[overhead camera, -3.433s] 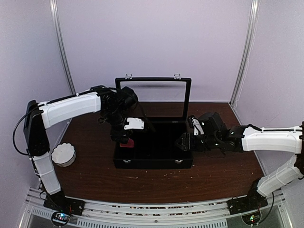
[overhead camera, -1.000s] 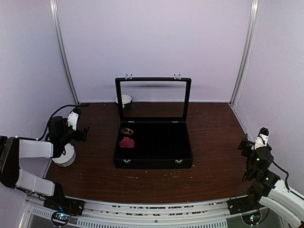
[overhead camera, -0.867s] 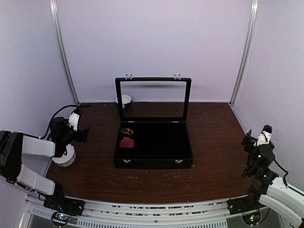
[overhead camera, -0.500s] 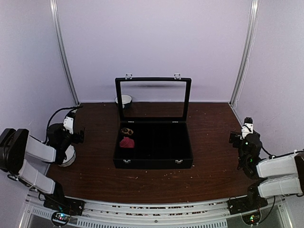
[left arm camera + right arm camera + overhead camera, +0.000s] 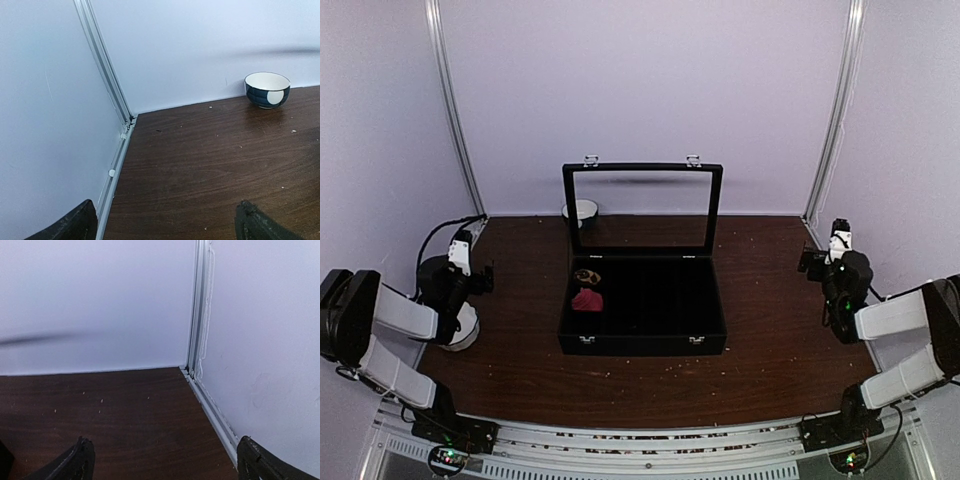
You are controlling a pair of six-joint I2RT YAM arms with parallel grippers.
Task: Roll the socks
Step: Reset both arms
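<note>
Two rolled socks lie at the left end of the open black box (image 5: 705, 325): a dark brown and tan one (image 5: 586, 276) and a magenta-red one (image 5: 587, 299) just in front of it. My left gripper (image 5: 465, 252) is folded back at the table's left edge, far from the box. It stands open over bare wood (image 5: 165, 227) and holds nothing. My right gripper (image 5: 828, 252) is drawn back at the right edge. It too stands open and empty (image 5: 167, 462). Neither wrist view shows the socks.
The box's glass lid (image 5: 642, 205) stands upright at the back. A blue and white bowl (image 5: 582, 210) (image 5: 267, 89) sits behind the lid by the back wall. A white fluted bowl (image 5: 460, 328) sits under my left arm. Walls and metal rails close in both sides.
Both arms have left the box and folded back to the table's sides. In the last second the right gripper shifted a little way up along the right edge.
</note>
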